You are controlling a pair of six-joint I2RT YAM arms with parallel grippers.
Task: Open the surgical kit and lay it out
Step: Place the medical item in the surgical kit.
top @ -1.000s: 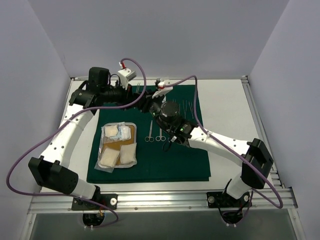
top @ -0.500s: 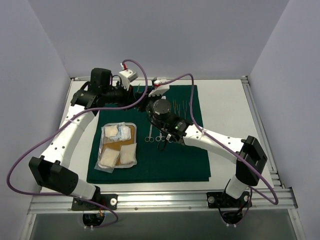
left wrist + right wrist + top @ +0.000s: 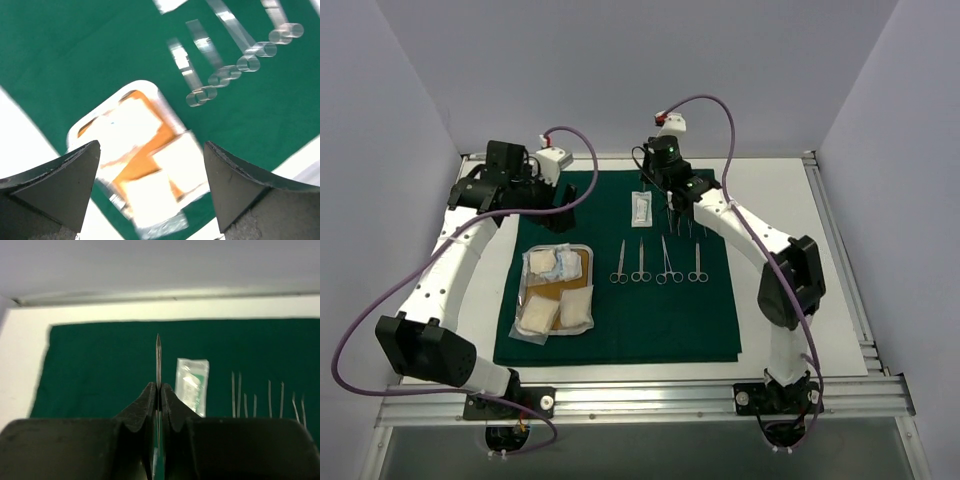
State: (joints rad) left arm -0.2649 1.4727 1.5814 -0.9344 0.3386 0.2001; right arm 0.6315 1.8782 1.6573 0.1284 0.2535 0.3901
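Observation:
The surgical kit lies open on the dark green cloth (image 3: 620,330). Its steel tray (image 3: 558,246) sits at the left with a tan liner and white gauze packets (image 3: 575,308). Several scissors and forceps (image 3: 640,262) lie in a row mid-cloth. Tweezers (image 3: 236,394) and a white sealed packet (image 3: 641,208) lie near the far edge. My left gripper (image 3: 563,215) hangs open above the tray (image 3: 150,86), nothing between its fingers (image 3: 65,185). My right gripper (image 3: 672,200) is shut on a thin steel tweezer (image 3: 158,356) over the cloth's far edge.
White table margins (image 3: 770,210) border the cloth on both sides. Grey walls close in the back and sides. Purple cables loop above both arms. An aluminium rail (image 3: 640,400) runs along the near edge.
The left gripper has opened and drawn back left. The right arm closed on a tweezer beside the left gripper, then swung right with it. The whole row of scissors and forceps now shows.

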